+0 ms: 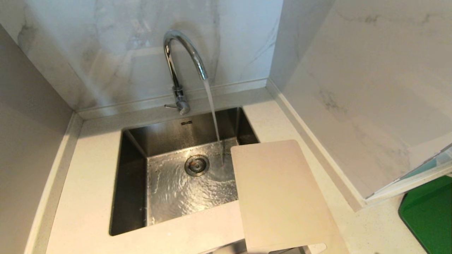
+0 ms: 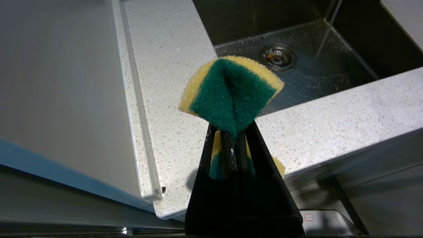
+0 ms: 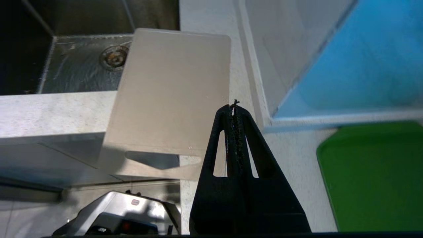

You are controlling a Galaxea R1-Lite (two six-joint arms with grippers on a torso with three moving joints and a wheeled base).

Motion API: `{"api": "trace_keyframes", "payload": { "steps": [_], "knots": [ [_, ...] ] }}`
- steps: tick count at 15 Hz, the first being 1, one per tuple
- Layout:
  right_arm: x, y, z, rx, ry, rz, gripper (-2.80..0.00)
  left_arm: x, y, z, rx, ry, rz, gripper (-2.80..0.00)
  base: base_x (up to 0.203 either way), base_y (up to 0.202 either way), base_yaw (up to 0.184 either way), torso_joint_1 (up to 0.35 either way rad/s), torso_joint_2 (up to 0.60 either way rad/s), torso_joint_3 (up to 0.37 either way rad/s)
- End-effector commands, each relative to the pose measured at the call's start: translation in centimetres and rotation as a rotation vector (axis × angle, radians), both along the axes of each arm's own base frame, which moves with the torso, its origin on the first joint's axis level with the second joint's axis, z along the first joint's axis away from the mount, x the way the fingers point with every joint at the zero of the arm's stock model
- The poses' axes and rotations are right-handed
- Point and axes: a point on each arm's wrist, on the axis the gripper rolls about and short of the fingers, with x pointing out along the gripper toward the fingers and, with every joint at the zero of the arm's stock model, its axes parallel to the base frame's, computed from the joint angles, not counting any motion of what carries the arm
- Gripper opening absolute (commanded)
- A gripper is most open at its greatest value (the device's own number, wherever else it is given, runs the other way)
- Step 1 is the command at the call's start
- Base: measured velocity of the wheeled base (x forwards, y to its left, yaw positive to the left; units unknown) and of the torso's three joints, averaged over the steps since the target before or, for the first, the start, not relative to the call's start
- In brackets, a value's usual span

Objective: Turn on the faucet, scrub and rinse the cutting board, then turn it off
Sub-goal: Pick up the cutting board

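The faucet [image 1: 182, 67] runs at twelve o'clock of the sink [image 1: 134, 183], its stream landing just beside the drain [image 1: 196, 165]. The cutting board [image 1: 279, 197] lies at the sink's four o'clock corner, overhanging basin and counter [image 1: 88, 176] front. My left gripper [image 2: 231, 132] is clamped on a sponge [image 2: 231, 92]; my right gripper [image 3: 234, 109] is closed empty above the board's near edge, green mat [image 3: 376, 178] at three o'clock.

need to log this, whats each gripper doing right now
left gripper: fingers closed on the sponge
right gripper: fingers closed, holding nothing
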Motion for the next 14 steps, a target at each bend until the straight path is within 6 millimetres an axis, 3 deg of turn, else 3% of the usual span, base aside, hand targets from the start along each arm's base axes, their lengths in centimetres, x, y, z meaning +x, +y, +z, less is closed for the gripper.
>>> {"api": "trace_keyframes", "payload": {
  "steps": [1, 4, 7, 10, 14],
  "knots": [
    [3.8, 0.1, 3.0, -0.009, 0.114, 0.051, -2.8, 0.0, 0.0, 0.0, -0.001, 0.001, 0.001, -2.8, 0.0, 0.0, 0.0, 0.0, 0.0, 0.0],
    [6.7, 0.4, 5.5, -0.008, 0.232, 0.152, -2.8, 0.0, 0.0, 0.0, -0.001, 0.001, 0.001, -2.8, 0.0, 0.0, 0.0, 0.0, 0.0, 0.0],
    [9.3, 0.6, 6.1, -0.014, 0.409, 0.251, -2.8, 0.0, 0.0, 0.0, -0.001, 0.001, 0.001, -2.8, 0.0, 0.0, 0.0, 0.0, 0.0, 0.0],
    [12.4, 1.0, 4.9, -0.031, 0.562, 0.311, -2.8, 0.0, 0.0, 0.0, 0.001, 0.001, 0.001, -2.8, 0.0, 0.0, 0.0, 0.0, 0.0, 0.0],
    [15.4, 2.7, 1.5, -0.092, 0.764, 0.376, -2.8, 0.0, 0.0, 0.0, -0.001, 0.003, 0.001, -2.8, 0.0, 0.0, 0.0, 0.0, 0.0, 0.0]
  ]
}}
